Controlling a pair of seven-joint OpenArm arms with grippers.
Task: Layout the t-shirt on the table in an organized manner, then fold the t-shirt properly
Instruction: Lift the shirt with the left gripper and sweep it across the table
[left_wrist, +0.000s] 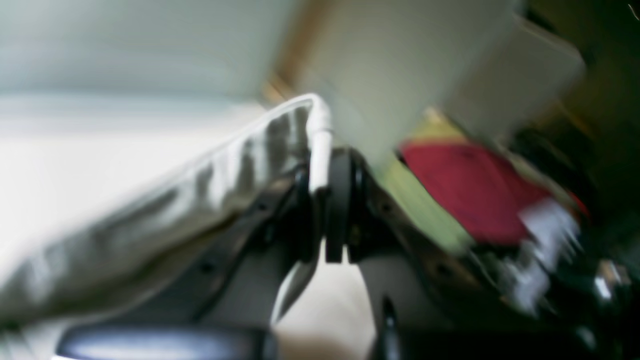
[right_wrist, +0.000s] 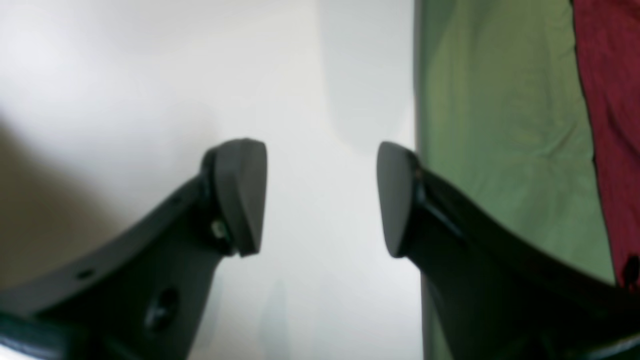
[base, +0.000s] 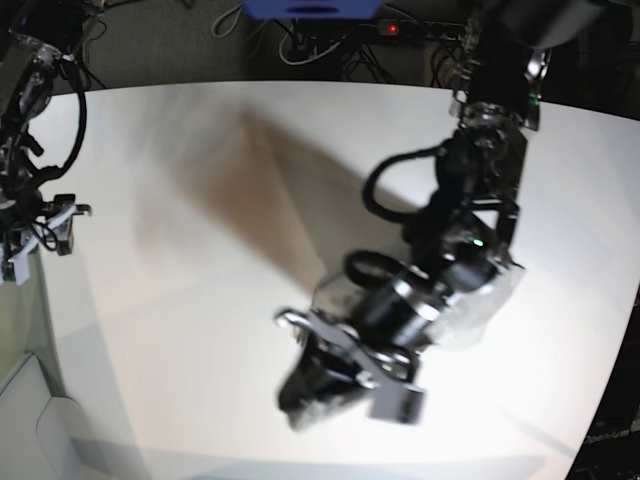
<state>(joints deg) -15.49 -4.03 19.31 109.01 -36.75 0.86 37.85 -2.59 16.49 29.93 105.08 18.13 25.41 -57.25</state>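
Item: t-shirt (left_wrist: 150, 210). Light grey-beige cloth, wrinkled, drawn into a taut band running from the clamped hem toward 8 o'clock in the left wrist view. No print seen. In the base view it appears only as a pale blur under the left arm, at about 4 o'clock on the desk (base: 180, 330); its outline there cannot be made out.

Item: left gripper (left_wrist: 332, 200). Jaws shut on a fold of the shirt's edge, the fabric pinched between the pads.

Item: right gripper (right_wrist: 320, 197). Jaws wide apart, holding nothing, hanging over bare white desk at its 9 o'clock edge, well apart from the shirt. Green and red cloth lies beyond that edge.

Risks, judged: with one corner held and the other arm idle, the shirt may drag or bunch rather than spread flat. The thin pinch on the hem could slip under tension. The heavy blur suggests fast motion, which could fling or twist the cloth.
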